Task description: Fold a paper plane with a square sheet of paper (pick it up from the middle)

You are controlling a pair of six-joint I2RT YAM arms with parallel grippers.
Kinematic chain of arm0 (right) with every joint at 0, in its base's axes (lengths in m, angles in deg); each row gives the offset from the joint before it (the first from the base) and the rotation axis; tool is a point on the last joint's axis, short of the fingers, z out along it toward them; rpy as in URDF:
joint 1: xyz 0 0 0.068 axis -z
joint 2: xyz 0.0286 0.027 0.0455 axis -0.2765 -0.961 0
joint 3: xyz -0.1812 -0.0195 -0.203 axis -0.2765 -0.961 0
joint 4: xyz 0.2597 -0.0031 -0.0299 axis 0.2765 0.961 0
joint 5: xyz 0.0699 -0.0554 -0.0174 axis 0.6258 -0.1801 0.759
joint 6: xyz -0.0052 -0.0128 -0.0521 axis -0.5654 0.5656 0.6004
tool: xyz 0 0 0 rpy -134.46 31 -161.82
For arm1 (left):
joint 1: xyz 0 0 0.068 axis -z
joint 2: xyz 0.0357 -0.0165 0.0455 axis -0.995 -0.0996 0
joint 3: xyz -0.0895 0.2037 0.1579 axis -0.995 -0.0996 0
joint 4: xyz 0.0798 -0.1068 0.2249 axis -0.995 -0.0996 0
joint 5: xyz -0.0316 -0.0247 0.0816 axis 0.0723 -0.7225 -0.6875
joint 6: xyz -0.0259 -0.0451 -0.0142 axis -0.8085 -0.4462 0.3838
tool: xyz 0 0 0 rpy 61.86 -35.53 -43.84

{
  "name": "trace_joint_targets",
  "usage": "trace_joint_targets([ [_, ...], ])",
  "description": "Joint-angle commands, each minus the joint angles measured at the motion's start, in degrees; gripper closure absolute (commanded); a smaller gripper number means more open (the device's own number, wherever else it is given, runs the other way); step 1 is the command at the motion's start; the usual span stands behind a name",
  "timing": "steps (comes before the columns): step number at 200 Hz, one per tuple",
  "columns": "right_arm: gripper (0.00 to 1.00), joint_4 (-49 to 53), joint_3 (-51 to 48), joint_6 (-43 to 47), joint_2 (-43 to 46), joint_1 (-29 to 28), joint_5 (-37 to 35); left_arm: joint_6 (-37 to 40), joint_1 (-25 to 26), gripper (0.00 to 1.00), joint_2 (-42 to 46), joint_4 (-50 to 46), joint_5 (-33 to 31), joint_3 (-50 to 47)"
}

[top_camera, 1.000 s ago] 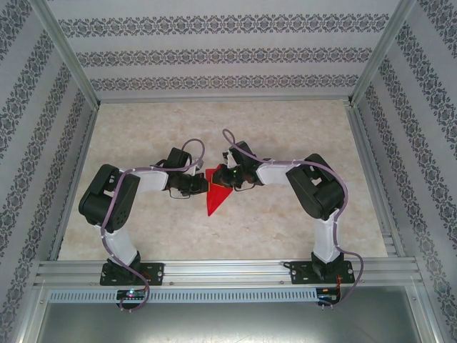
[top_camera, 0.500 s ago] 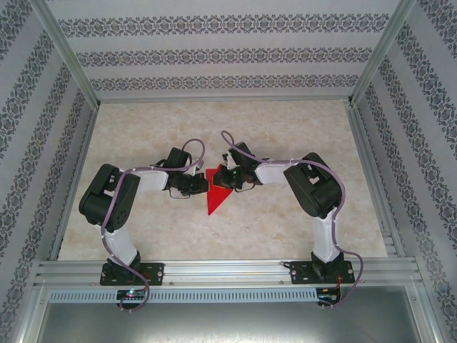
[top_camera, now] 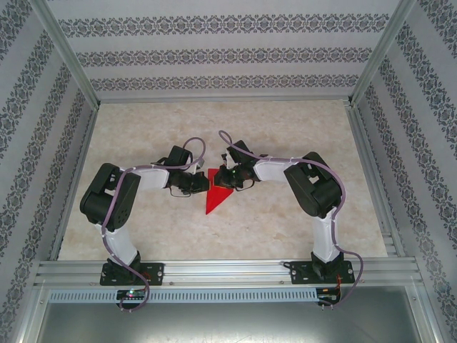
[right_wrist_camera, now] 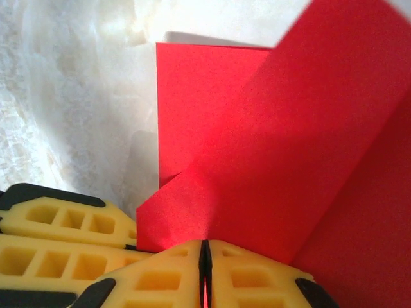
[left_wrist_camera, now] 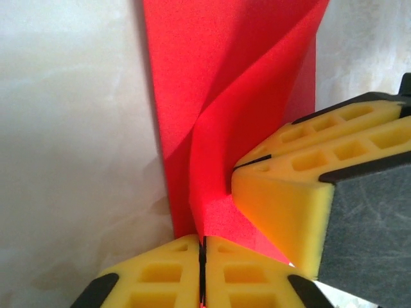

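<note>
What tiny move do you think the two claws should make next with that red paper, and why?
Probably the right claw should lay its raised flap down and press it flat while the left claw holds on. Both claws look pinched shut on the red paper, and the flap stands up off the table, not yet creased.

sheet of paper (left_wrist_camera: 212, 77) cut off at top, near edge hidden between fingers (left_wrist_camera: 154, 279)

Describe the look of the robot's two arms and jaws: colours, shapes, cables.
The left arm and right arm each have white links, bulky black joints and a lilac cable looping alongside. The jaws are yellow blocks with square hollows and black trim.
</note>
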Motion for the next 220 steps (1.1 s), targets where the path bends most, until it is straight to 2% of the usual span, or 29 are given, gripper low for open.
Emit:
trace_joint_targets([
  [1, 0.88, 6.6, -0.1, 2.4, -2.0, 0.1, -3.8, 1.1, -0.4, 0.83, 3.5, -5.5, -1.5, 2.6],
  [29, 0.88, 6.9, 0.3, 2.6, -2.2, 0.1, -3.8, 2.3, -0.3, 0.75, 5.8, -9.5, -2.4, 5.3],
  [59, 0.88, 6.1, 0.3, 2.2, -2.0, 0.1, -3.3, 1.7, 0.0, 0.73, 9.7, -11.2, -3.1, 4.3],
  [93, 0.89, 4.7, -0.5, 1.4, -1.3, -0.1, -2.1, -2.0, 1.7, 0.79, 13.3, -6.4, -2.0, -0.2],
  [124, 0.89, 4.3, -0.6, 0.8, -0.8, -0.4, -1.5, -4.6, 3.1, 0.85, 11.4, 0.0, -0.8, -4.2],
  [220, 0.89, 1.9, -2.5, -0.7, 0.9, -0.1, -0.6, -6.0, 4.8, 0.87, 6.5, 6.8, 0.1, -8.5],
])
